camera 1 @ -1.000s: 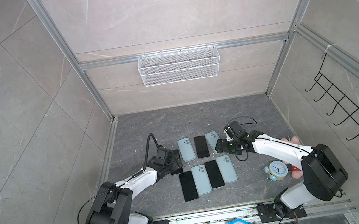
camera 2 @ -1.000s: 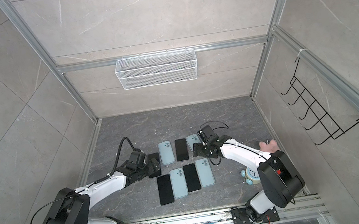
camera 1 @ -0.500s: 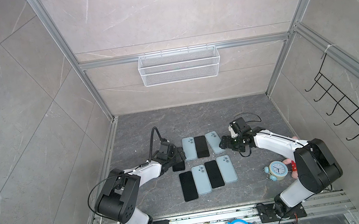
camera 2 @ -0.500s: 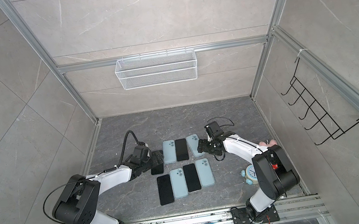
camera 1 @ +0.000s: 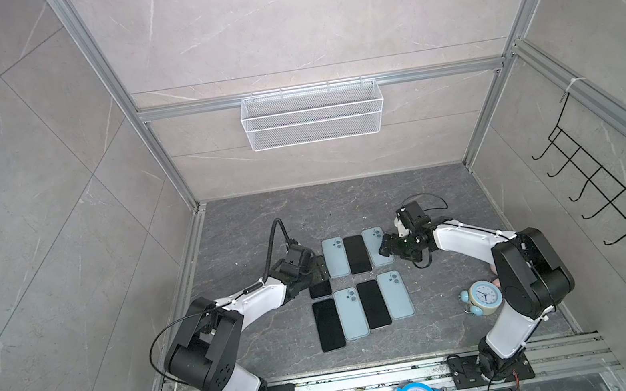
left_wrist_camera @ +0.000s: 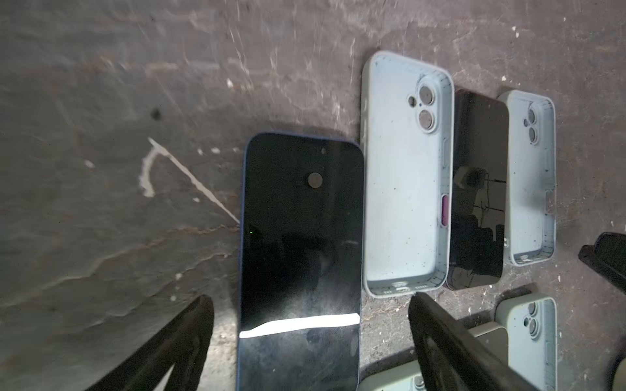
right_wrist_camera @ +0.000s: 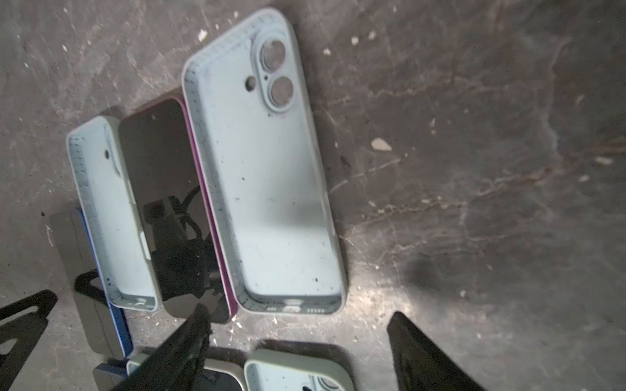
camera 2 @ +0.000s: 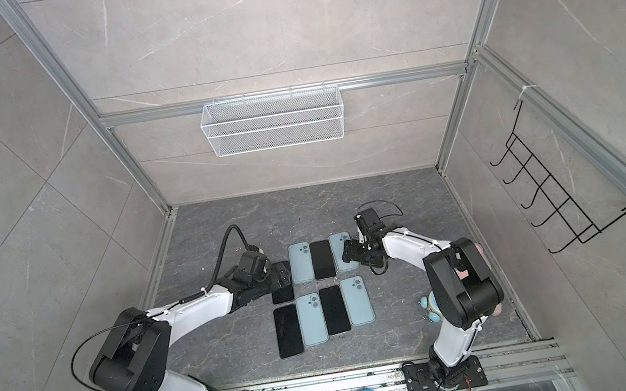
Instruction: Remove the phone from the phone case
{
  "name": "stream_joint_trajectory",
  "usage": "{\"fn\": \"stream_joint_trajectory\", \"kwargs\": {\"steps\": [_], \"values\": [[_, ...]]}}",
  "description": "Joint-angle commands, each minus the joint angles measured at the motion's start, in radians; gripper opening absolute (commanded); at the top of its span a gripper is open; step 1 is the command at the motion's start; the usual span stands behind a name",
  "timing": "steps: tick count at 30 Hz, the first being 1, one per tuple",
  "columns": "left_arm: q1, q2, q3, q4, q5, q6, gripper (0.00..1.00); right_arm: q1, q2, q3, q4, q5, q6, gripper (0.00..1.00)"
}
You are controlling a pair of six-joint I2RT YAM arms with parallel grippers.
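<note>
Veined grey floor (camera 1: 249, 231), glossy phone (left_wrist_camera: 301, 237) (matte case (left_wrist_camera: 404, 189))

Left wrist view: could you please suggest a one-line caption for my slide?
Open left gripper straddling a blue-edged phone, beside an empty pale-blue case.

Pale grey marble-look tile walls (camera 1: 297, 18) on three sides; aluminium frame posts (camera 1: 112, 79) at the corners; white wire basket (camera 1: 312, 116) hung on back wall above bench far edge; black hook rack (camera 1: 612, 185) on wall by right edge; bench (camera 1: 346, 204) dark grey, veined, pale specks; metal rails (camera 1: 372, 381) along near edge; light even, diffuse.
</note>
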Motion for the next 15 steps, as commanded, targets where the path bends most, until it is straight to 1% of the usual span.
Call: {"fn": "stream_joint_trajectory", "kwargs": {"steps": [1,3,4,5,6,8,12,13,15], "values": [[0.024,-0.011,0.171,-0.100,-0.052,0.119,0.93,-0.028,0.049,0.080,-0.027,0.014,-0.037,0.84],[0.037,0.066,0.280,-0.116,0.005,0.190,0.92,-0.035,0.082,0.128,-0.039,0.020,-0.050,0.84],[0.040,0.122,0.345,-0.140,0.016,0.229,0.90,-0.039,0.104,0.161,-0.056,0.021,-0.061,0.83],[0.043,0.179,0.413,-0.163,0.027,0.263,0.85,-0.042,0.123,0.192,-0.071,0.022,-0.070,0.83],[0.047,0.225,0.471,-0.185,0.045,0.293,0.78,-0.043,0.135,0.214,-0.079,0.024,-0.076,0.83],[0.051,0.325,0.579,-0.216,0.045,0.349,0.60,-0.048,0.158,0.251,-0.098,0.025,-0.085,0.81],[0.061,0.458,0.705,-0.217,0.055,0.391,0.32,-0.051,0.174,0.268,-0.096,0.008,-0.085,0.81],[0.060,0.489,0.735,-0.216,0.058,0.398,0.26,-0.050,0.179,0.268,-0.093,0.003,-0.083,0.80],[0.061,0.533,0.766,-0.201,0.073,0.404,0.22,-0.050,0.185,0.267,-0.090,-0.001,-0.082,0.80]]}}
